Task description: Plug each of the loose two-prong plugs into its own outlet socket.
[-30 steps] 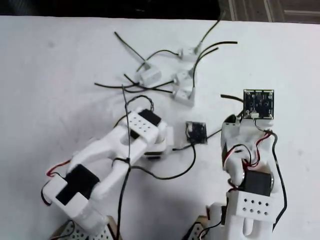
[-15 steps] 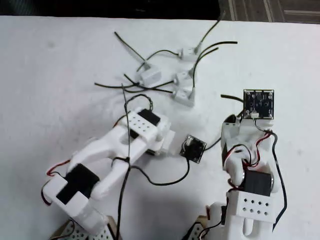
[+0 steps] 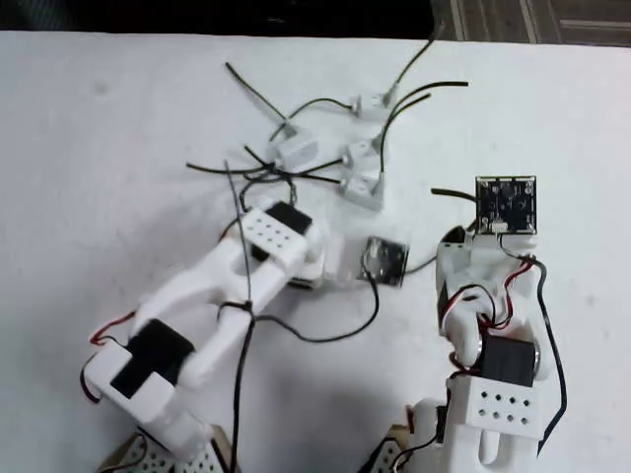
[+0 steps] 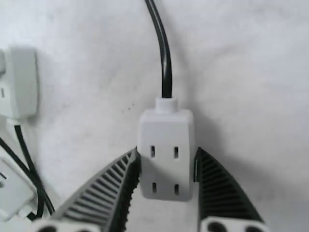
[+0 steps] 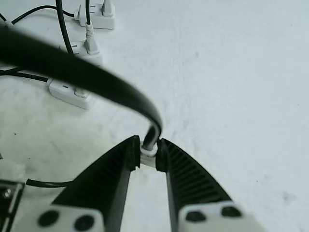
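In the left wrist view a white outlet socket [image 4: 165, 152] with a black cord [image 4: 164, 53] lies on the table, and my left gripper [image 4: 165, 179] is shut on its two sides. In the high view that gripper [image 3: 330, 268] sits just below the cluster of outlets. My right gripper [image 5: 148, 162] is shut on a small white two-prong plug [image 5: 147, 158], whose black cord [image 5: 91, 82] arcs away across the view. In the high view the right gripper [image 3: 455, 235] stands right of centre, apart from the outlets.
Several more white outlets with black cords lie at the back centre [image 3: 296, 148] [image 3: 361, 187] [image 3: 373, 103]; three of them [image 5: 72, 92] [image 5: 96, 19] have plugs in them. Another outlet [image 4: 19, 82] lies close beside the held one. Loose cords [image 3: 325, 335] cross the table between the arms.
My left arm has pushed toward the outlet cluster, and its wrist camera board has swung with it. The right arm has hardly moved.
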`<state>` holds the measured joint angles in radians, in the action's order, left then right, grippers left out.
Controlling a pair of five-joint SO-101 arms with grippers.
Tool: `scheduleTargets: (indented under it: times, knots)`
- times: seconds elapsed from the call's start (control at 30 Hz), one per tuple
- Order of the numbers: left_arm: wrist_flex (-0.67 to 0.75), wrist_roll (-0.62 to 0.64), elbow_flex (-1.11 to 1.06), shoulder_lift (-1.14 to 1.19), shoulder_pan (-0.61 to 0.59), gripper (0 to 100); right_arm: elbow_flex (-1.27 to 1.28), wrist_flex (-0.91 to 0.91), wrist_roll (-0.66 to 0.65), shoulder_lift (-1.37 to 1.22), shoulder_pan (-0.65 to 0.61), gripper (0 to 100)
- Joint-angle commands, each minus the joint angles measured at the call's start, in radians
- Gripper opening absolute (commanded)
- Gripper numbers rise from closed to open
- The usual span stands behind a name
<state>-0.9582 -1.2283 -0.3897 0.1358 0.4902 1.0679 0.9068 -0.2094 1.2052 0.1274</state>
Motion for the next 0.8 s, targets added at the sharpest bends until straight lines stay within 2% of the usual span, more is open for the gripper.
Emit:
scheduleTargets:
  times: [0.0,0.17,0.3,0.37,0.53,0.7,0.77]
  knots:
    - [-0.133,0.100,0.132,-0.061,-0.033,21,-0.005,-0.015,-0.009,0.016,0.015,1.8]
    - [-0.224,0.172,0.160,-0.216,-0.036,22,-0.005,-0.015,-0.009,0.016,0.015,1.8]
    - [-0.218,0.175,0.068,-0.305,-0.035,22,-0.003,-0.015,-0.009,0.016,0.015,1.8]
    - [-0.167,0.244,0.015,-0.334,-0.038,21,-0.003,-0.013,-0.009,0.016,0.013,1.8]
    - [-0.057,0.591,-0.086,-0.364,-0.071,21,-0.003,-0.013,-0.009,0.016,0.010,1.8]
    - [0.066,1.088,-0.115,-0.355,-0.028,21,-0.003,-0.013,-0.009,0.016,0.010,1.8]
    - [0.166,1.188,-0.149,-0.355,-0.001,21,-0.003,-0.013,-0.009,0.016,0.013,1.8]
